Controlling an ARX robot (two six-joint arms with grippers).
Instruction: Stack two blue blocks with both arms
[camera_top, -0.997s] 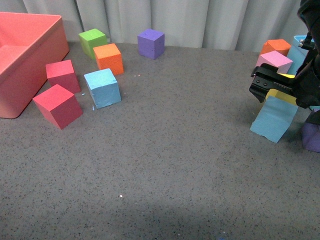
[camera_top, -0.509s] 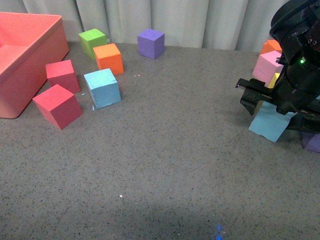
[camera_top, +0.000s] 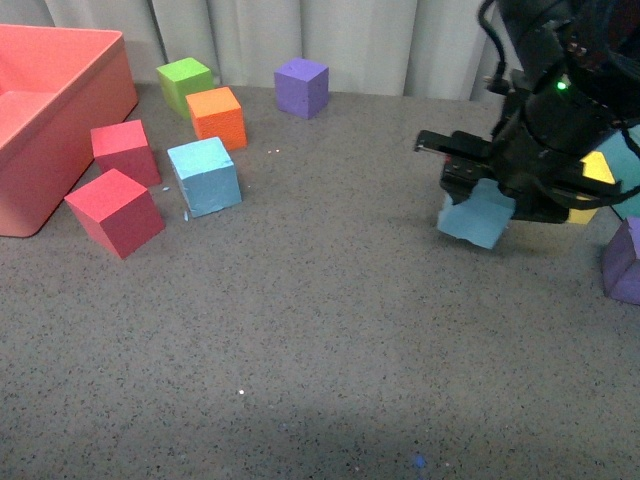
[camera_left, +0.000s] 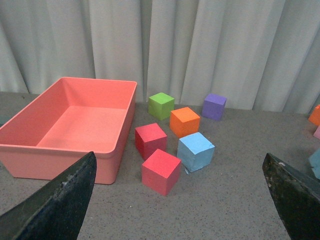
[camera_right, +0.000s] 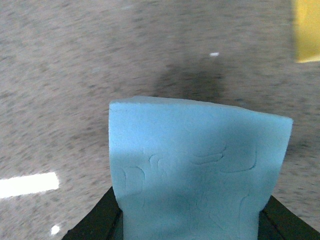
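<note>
One blue block (camera_top: 205, 175) rests on the grey table at the left, among red and orange cubes; the left wrist view shows it too (camera_left: 195, 151). The other blue block (camera_top: 476, 215) hangs tilted just above the table at the right, with my right gripper (camera_top: 480, 205) shut on it. In the right wrist view this held blue block (camera_right: 195, 170) fills the space between the dark fingers. My left gripper (camera_left: 180, 200) is open, its two dark fingers (camera_left: 55, 205) wide apart at the view's lower corners, well short of the resting block. The left arm is outside the front view.
A large coral bin (camera_top: 40, 120) stands far left. Two red cubes (camera_top: 115, 210), an orange cube (camera_top: 218, 116), a green cube (camera_top: 185, 82) and a purple cube (camera_top: 302, 86) surround the resting block. A yellow cube (camera_top: 597, 170) and another purple cube (camera_top: 625, 262) sit at right.
My right arm has lifted the blue block off the table and carried it leftward, away from the cluster of cubes at the right edge. The resting block has not moved.
</note>
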